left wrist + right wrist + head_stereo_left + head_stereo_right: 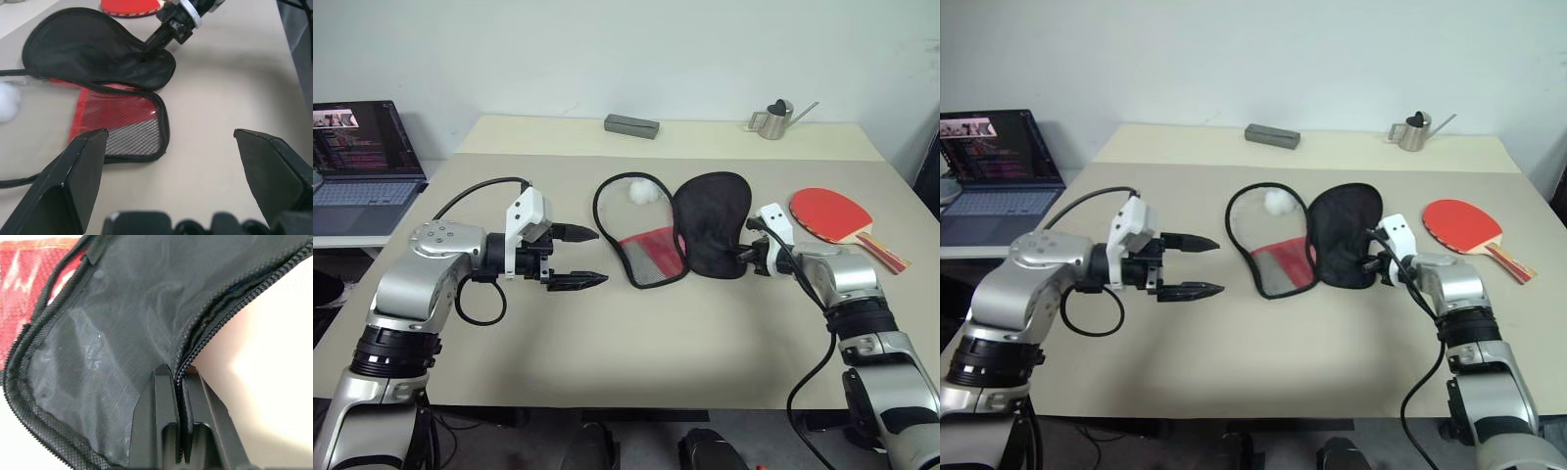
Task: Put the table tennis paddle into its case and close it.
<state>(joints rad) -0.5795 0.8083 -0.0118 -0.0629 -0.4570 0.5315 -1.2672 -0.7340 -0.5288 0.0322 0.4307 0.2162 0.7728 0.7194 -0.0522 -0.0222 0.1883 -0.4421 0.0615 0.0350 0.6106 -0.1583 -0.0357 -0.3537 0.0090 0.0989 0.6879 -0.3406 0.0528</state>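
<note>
Right hand [747,255] pinches the zipper edge of the limp, light case [710,225], left hand [576,257] spread empty, stiff paddle [832,213] best taken by its handle.

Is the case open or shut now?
Open: the case lies spread in two halves on the table, with the paddle outside it.

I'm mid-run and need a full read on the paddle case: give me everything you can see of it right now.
The case lies unzipped and spread flat on the table in two paddle-shaped halves. One is soft black fabric with a zipper edge; the other is a black-rimmed outline with a red panel and black mesh pocket at its narrow end. A small white ball rests inside it. The right gripper pinches the black half's zipper edge.
</note>
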